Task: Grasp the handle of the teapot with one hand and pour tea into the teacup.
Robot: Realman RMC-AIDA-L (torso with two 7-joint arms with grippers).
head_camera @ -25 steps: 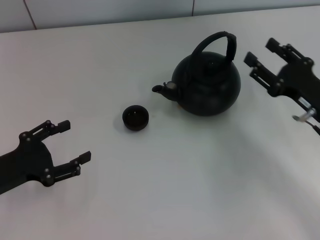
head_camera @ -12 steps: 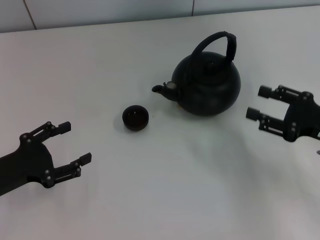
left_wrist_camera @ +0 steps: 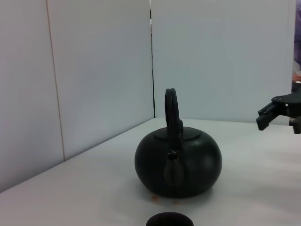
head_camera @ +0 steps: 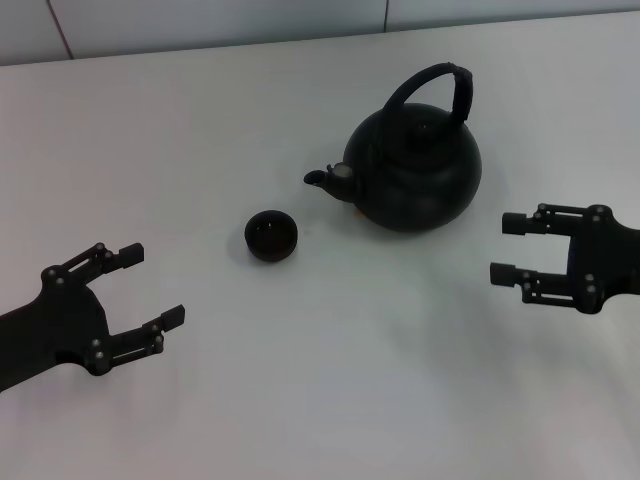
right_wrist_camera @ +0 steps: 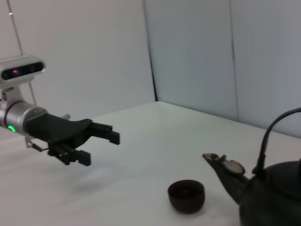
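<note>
On table (head_camera: 300, 400): teapot (head_camera: 415, 175) upright, spout toward teacup (head_camera: 271, 236), handle (head_camera: 432, 85) arching along spout line. Right gripper (head_camera: 508, 248) beside pot, fingers apart; left gripper (head_camera: 150, 284) likewise spread.

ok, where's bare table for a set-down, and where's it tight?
Bare stretches: the near table between the left gripper and right gripper, both open; also far-left, behind the teacup. Tight: the gap between the teacup and the spout of the teapot, and the strip between the teapot and the right gripper.
</note>
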